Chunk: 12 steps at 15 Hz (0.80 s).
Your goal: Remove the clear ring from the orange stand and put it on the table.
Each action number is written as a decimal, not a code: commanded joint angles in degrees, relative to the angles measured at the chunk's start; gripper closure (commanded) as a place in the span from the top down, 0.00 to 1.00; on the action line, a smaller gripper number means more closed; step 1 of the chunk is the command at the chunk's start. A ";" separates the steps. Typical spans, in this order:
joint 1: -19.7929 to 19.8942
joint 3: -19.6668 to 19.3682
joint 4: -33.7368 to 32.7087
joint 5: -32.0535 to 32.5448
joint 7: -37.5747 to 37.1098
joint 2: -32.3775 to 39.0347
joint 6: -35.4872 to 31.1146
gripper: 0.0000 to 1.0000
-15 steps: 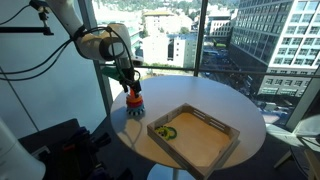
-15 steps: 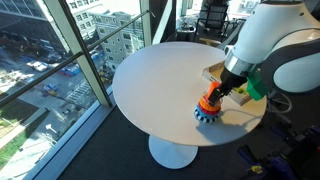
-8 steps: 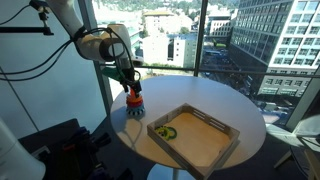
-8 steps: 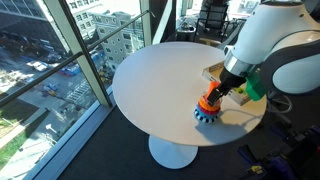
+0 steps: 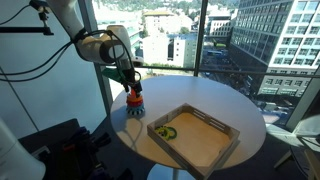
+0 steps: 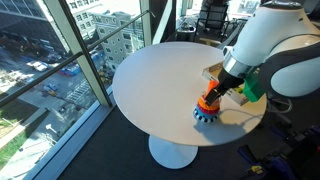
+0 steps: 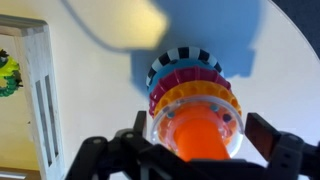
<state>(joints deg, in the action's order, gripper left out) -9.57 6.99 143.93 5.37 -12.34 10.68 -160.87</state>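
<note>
The orange stand (image 7: 200, 140) stands upright near the edge of the white round table (image 5: 215, 95), with several coloured rings stacked on its base. The clear ring (image 7: 166, 122) sits on top of the stack, around the peg. My gripper (image 7: 199, 130) is open, with one finger on each side of the clear ring and small gaps showing. In both exterior views the gripper (image 5: 130, 88) (image 6: 218, 92) hangs directly over the stand (image 5: 134, 101) (image 6: 208, 106). The clear ring is too faint to make out there.
A square wooden tray (image 5: 200, 140) lies on the table beside the stand, with a yellow-green ring-like thing (image 5: 166, 130) in its corner. The tray's rim (image 7: 40, 90) also shows in the wrist view. Windows stand behind the table (image 6: 150, 75).
</note>
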 commanded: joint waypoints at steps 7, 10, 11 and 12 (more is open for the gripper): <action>-0.31 -0.30 0.64 -0.41 2.39 0.57 -4.71 1.00; 0.01 0.10 0.68 -1.21 3.52 1.03 -5.50 0.74; 0.19 0.30 0.68 -1.64 3.89 1.15 -5.84 0.67; 0.32 0.46 0.71 -2.01 4.16 1.13 -5.99 0.67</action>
<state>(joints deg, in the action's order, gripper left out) -9.60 7.06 144.21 5.19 -10.70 11.46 -165.45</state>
